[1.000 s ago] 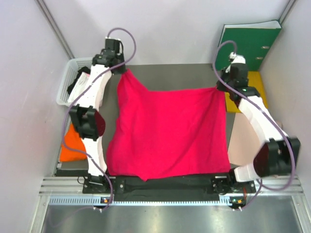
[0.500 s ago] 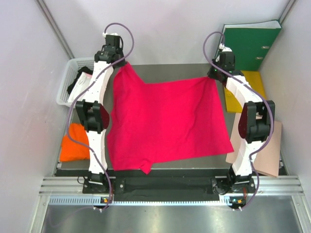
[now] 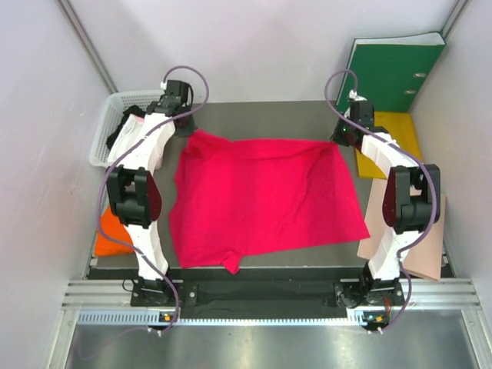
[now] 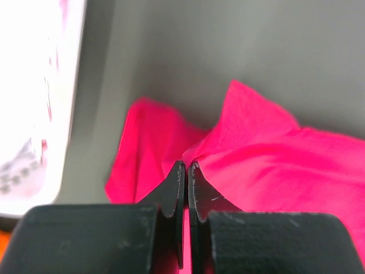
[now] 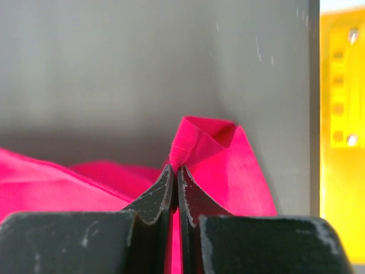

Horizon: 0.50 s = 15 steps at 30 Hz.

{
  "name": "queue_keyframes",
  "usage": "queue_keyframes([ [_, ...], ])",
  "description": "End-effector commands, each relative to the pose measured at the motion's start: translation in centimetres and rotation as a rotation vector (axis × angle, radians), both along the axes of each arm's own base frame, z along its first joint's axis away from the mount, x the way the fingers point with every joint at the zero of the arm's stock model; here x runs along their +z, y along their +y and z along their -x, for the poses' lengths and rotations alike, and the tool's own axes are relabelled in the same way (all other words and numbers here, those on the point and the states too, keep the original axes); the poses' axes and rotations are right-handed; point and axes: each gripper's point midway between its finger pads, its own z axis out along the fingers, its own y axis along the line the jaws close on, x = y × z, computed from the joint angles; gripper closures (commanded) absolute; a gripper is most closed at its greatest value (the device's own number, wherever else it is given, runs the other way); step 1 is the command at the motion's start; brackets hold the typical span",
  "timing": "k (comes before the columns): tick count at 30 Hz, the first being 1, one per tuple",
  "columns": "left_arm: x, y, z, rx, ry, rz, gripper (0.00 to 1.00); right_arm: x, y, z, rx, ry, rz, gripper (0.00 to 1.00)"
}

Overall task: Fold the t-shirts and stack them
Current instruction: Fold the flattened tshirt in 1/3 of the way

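The left jaws and right jaws each pinch a magenta t-shirt (image 3: 265, 196) corner, cloth peaking just past their tips

The dark grey table (image 3: 269, 115) carries a red t-shirt (image 3: 261, 196) spread wide across its middle, rumpled along the far edge. An orange shirt (image 3: 108, 234) lies folded at the left side. A white basket (image 3: 104, 138) sits at the far left corner and a yellow folder (image 3: 403, 134) at the far right. A tan sheet (image 3: 427, 246) lies along the right side.
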Motion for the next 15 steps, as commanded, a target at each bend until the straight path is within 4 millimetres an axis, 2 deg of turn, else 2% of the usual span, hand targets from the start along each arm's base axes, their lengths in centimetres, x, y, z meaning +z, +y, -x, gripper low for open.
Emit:
queue_keyframes([
  [1,1.8,0.5,2.5,0.043,-0.034,0.029,1.00,2.5,-0.1,1.6,0.012,-0.037,-0.015,1.00],
  [3,2.4,0.8,3.5,0.053,-0.042,0.024,1.00,1.9,-0.1,2.6,0.016,-0.016,-0.016,1.00],
  [9,1.1,1.6,6.8,0.066,0.045,-0.004,1.00,0.2,0.0,4.5,0.036,0.057,-0.011,1.00],
  [15,0.1,1.9,10.0,0.064,0.091,-0.004,1.00,-1.6,-0.1,5.7,0.041,0.125,-0.008,1.00],
])
